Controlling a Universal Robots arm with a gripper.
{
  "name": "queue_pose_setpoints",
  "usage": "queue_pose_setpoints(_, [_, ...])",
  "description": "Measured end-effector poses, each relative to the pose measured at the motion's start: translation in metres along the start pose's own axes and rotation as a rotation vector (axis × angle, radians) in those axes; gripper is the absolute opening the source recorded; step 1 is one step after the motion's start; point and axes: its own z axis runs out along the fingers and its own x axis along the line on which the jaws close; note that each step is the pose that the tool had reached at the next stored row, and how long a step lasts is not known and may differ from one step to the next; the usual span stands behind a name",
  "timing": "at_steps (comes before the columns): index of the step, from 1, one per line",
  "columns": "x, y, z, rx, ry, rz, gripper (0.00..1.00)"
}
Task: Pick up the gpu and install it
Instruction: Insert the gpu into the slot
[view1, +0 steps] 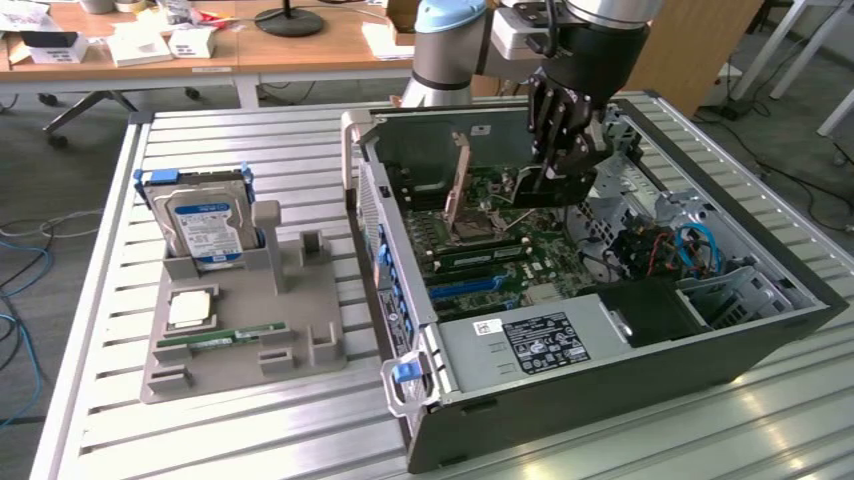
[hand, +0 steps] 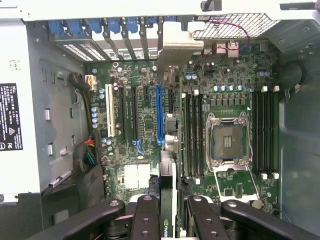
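Observation:
The gpu (view1: 550, 190) hangs inside the open computer case (view1: 747, 345), above the motherboard (view1: 501, 255). My gripper (view1: 561, 165) is shut on it from above. In the wrist view the gpu (hand: 168, 165) shows edge-on between the black fingers (hand: 146, 220), and its silvery bracket (hand: 177, 47) reaches the case's rear slot openings. There the card lies alongside the blue expansion slot (hand: 159, 115), between that slot and the memory slots (hand: 192, 135). Whether its edge touches a slot I cannot tell.
A grey parts holder (view1: 314, 310) on the exterior view's left carries a blue-labelled hard drive (view1: 207, 228), a processor chip (view1: 191, 308) and a green memory stick (view1: 220, 340). Inside the case are the power supply (view1: 527, 340), the open processor socket (hand: 227, 140) and cables (view1: 694, 250).

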Motion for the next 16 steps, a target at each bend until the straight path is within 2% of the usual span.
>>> queue_pose_setpoints(16, [0.0001, 0.0012, 0.0025, 0.0002, 0.0001, 0.000, 0.26])
